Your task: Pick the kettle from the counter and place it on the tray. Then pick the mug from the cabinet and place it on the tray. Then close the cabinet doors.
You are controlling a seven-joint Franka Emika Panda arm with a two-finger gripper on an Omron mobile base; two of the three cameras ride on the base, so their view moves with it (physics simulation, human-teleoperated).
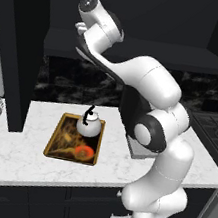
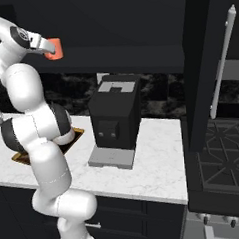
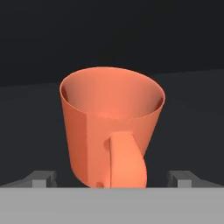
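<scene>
Your tool (image 3: 112, 178) standing wide, fingertips (image 3: 43, 178) flanking mug (image 3: 109, 127), handle facing you, inside cabinet (image 2: 110, 22).

The white marble counter (image 1: 17, 151) carries the golden-rimmed tray (image 1: 54, 139), with the white kettle (image 1: 88, 124) standing at its far end. To the right a black boxy machine (image 2: 114, 122) sits on the counter. The orange mug (image 3: 109, 131) stands on the cabinet's dark inner shelf (image 3: 192, 113)
</scene>
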